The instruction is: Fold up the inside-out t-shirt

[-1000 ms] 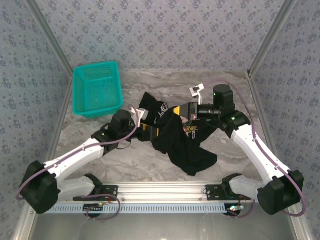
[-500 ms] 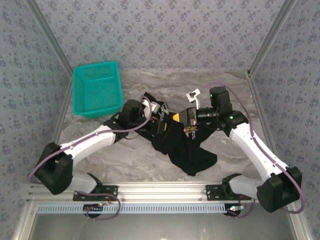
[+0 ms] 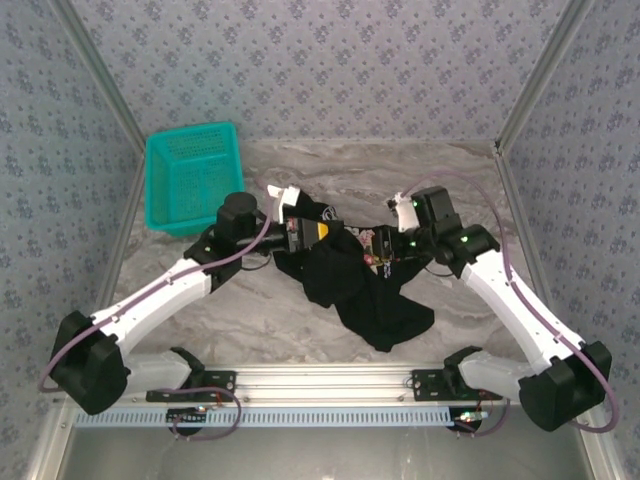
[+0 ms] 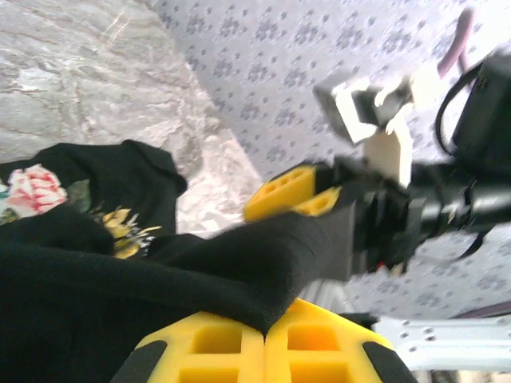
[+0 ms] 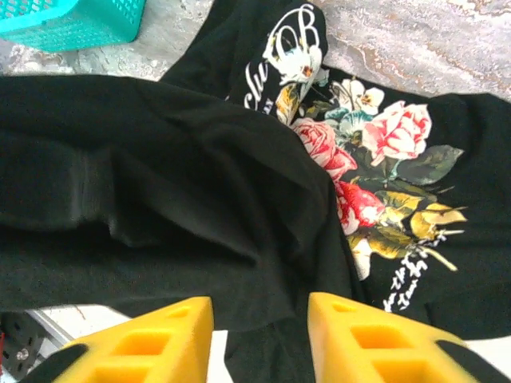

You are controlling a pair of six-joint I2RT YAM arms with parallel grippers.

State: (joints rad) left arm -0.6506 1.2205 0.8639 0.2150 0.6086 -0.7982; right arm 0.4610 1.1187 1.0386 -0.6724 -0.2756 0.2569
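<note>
We see the inside-out t-shirt bunched at the middle of the table in the top view. Its upper part sits between the two arms and a loose tail trails toward 5 o'clock. The left gripper reaches in from 9 o'clock and the right gripper from 3 o'clock. They stand near each other over the shirt's 12 o'clock edge. The teal mesh basket stands at 10 o'clock on the table, well apart from the shirt.

From the left wrist we see that gripper's fingers pressed together at 6 o'clock of the view, with a fold of the black cloth pinched at their tips. From there the cloth runs as a band toward 1 o'clock, up to the other arm's yellow fingers.

From the right wrist we see its fingers standing apart at 6 o'clock. A narrow strip of black cloth lies in the gap between them, with pale background showing only on its left side. We therefore read this gripper as partly open and clamping nothing. Beyond the fingers the shirt spreads out in dark folds. Its printed graphic of roses, leaves and white lettering faces up at 2 o'clock of that view, and a corner of the basket shows at 11 o'clock.
</note>
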